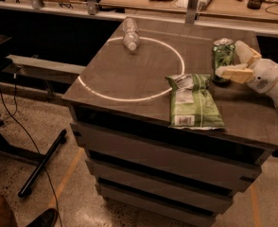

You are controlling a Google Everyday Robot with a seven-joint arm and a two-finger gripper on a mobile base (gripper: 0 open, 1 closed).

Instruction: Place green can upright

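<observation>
The green can stands upright on the table's right side, just right of the green snack bag; its silver top faces up. My gripper reaches in from the right edge and is open at the can. One cream finger is just right of the can and the other crosses in front of its lower part. The white wrist trails off to the right.
A flat green snack bag lies near the front right of the brown table. A clear plastic bottle lies at the back on a white painted circle. A cluttered bench runs behind. A dark stand and cables are on the floor at left.
</observation>
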